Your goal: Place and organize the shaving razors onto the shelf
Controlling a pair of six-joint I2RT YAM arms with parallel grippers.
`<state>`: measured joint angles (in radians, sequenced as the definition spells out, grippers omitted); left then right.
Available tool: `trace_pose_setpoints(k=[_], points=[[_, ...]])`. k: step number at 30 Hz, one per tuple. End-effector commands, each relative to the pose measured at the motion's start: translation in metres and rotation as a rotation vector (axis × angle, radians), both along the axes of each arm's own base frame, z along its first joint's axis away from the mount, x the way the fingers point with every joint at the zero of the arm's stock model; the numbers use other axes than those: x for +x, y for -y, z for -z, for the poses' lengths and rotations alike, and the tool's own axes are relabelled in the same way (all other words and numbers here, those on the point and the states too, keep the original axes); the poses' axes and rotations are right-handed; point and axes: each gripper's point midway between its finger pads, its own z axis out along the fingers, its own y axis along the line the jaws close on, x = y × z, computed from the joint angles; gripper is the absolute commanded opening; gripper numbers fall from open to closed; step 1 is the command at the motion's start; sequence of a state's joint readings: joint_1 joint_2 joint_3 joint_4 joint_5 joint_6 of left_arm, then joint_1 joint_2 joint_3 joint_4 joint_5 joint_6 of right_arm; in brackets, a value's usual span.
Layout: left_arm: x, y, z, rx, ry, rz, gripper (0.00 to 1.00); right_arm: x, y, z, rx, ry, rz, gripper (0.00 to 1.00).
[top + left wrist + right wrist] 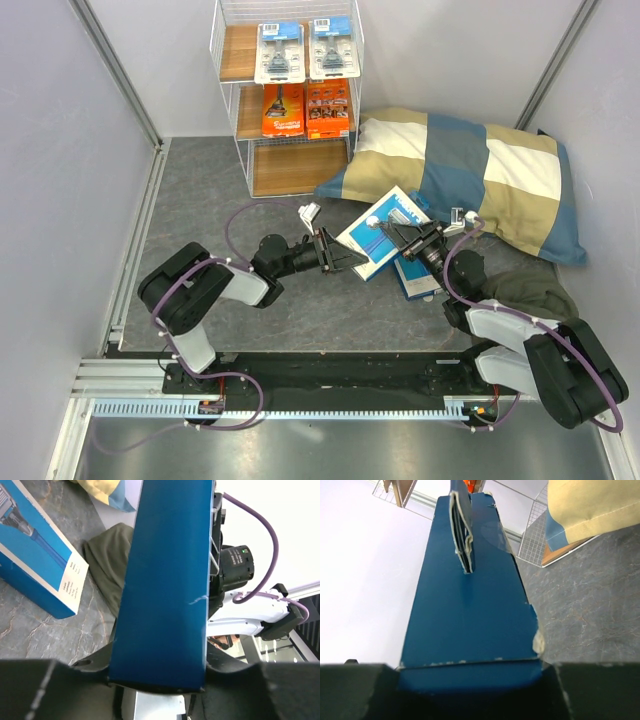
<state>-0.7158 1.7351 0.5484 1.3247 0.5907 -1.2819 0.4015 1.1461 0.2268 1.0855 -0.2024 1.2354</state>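
A blue razor box (378, 228) is held off the floor between both grippers. My left gripper (357, 258) is shut on its near-left end (165, 580). My right gripper (406, 236) is shut on its right end (470, 620). A second blue box (415, 278) lies flat on the floor beneath the right gripper and shows in the left wrist view (35, 565). The shelf (300, 168) stands at the back. Two clear blister packs (280, 52) are on its top tier, two orange packs (283, 110) on the middle tier. The bottom tier is bare.
A blue-and-beige checked pillow (470, 175) lies right of the shelf, just behind the held box. A dark green cloth (530, 285) lies on the floor by the right arm. White walls close in on the left, back and right.
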Motion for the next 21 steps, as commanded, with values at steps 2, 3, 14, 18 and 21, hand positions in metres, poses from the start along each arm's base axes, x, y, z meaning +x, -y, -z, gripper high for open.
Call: trace_pose_setpoints(k=[2, 3, 14, 18, 21], points=[[-0.004, -0.007, -0.052, -0.199, 0.245, -0.015, 0.11, -0.002, 0.0, -0.013, 0.024, 0.038, -0.002, 0.46], [-0.003, -0.007, -0.049, -0.193, 0.234, -0.014, 0.09, -0.003, 0.0, -0.013, 0.024, 0.036, -0.004, 0.51], [0.035, -0.058, -0.023, -0.129, 0.151, -0.165, 0.04, -0.004, 0.009, 0.0, -0.054, 0.004, 0.037, 0.93], [0.041, -0.084, -0.006, -0.093, 0.099, -0.239, 0.04, -0.005, 0.012, 0.001, -0.069, 0.0, 0.052, 0.95], [0.045, -0.104, 0.009, -0.068, 0.047, -0.305, 0.04, -0.004, 0.012, 0.004, -0.076, -0.011, 0.055, 0.95]])
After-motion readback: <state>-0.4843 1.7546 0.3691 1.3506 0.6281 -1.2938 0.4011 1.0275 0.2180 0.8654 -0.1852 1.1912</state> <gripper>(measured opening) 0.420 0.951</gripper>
